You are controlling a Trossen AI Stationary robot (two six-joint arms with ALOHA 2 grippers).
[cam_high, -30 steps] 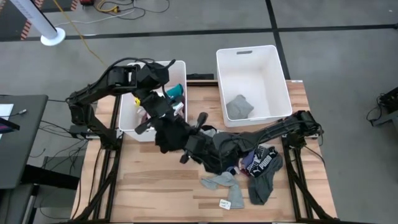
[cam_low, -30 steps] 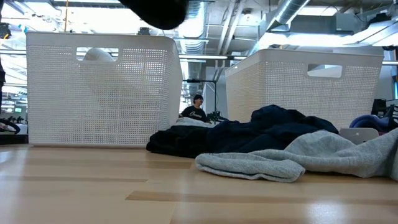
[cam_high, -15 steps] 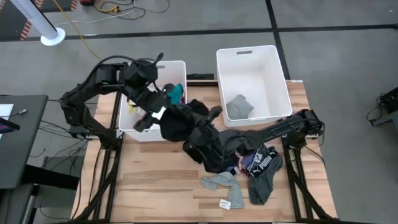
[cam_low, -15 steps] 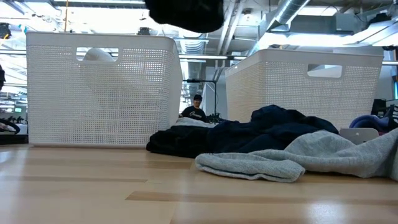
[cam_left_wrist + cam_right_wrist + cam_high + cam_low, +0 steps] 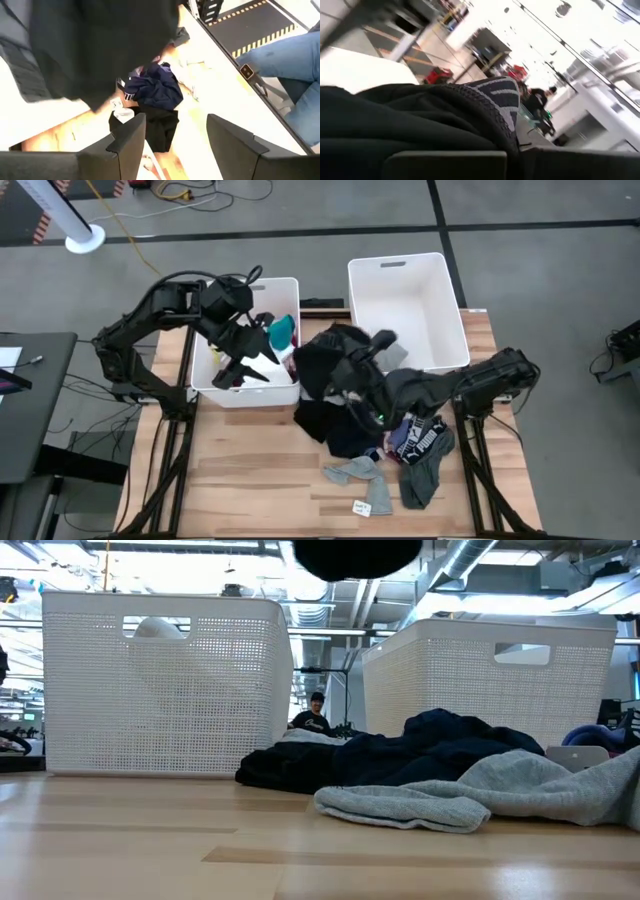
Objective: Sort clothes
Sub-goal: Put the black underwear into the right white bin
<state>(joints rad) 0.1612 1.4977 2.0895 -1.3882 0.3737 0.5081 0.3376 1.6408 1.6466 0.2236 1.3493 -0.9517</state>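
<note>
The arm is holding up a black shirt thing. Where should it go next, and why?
Probably carry it a little farther over the right bin and then let go. The right gripper is shut on the black garment, which hangs lifted between the two bins, not yet over either one. The left gripper, fingers open, waits over the left bin.

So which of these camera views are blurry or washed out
Right wrist view: background streaked and blown out white behind the black garment. Left wrist view: soft, the dark cloth up close is out of focus. Low view: ceiling lights glare. High view: sharp, evenly lit.
</note>
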